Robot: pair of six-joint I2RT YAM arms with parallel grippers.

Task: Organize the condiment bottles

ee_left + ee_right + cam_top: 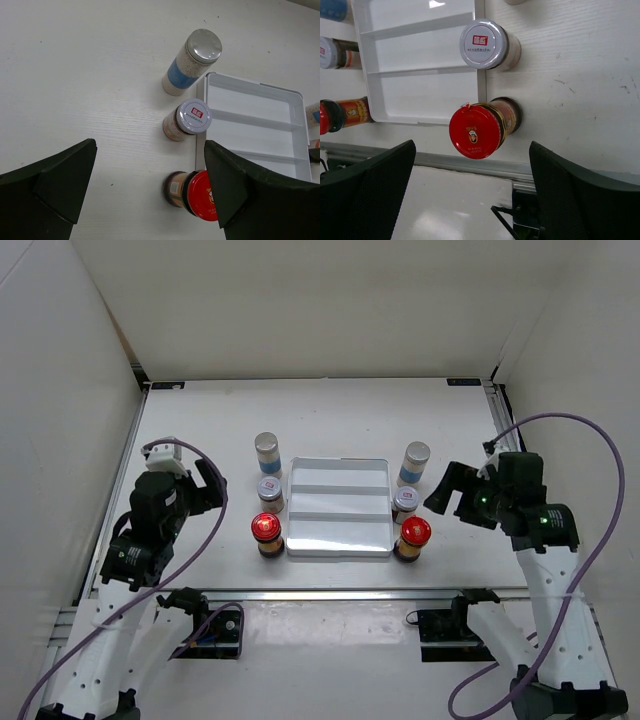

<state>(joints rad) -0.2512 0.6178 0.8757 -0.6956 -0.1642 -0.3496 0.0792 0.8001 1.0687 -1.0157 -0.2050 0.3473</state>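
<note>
My left pincer [149, 145] stands wide open and holds nothing. It hangs off the left side of the white tray [338, 535], apart from the jars. Three jars stand upright in a line just beside the tray's left edge. The tall left jar [191, 62], blue-labelled and silver-capped, is by the far corner. The short left jar [188, 119] with its printed silver lid is by the middle step. The red-capped left jar [192, 194] is by the near corner. From my left wrist, the short one shows in the gap ahead of my fingers, and the red cap is partly hidden behind one finger.

My right pincer [472, 145] is also spread wide and empty, off the tray's right side. There the tall right jar [414, 462] is by the far corner and the short right jar [487, 45] is by the middle. The red-capped right jar [482, 129], by the near corner, lies straight ahead between my open fingers, touching neither. The tray itself holds no jar.
</note>
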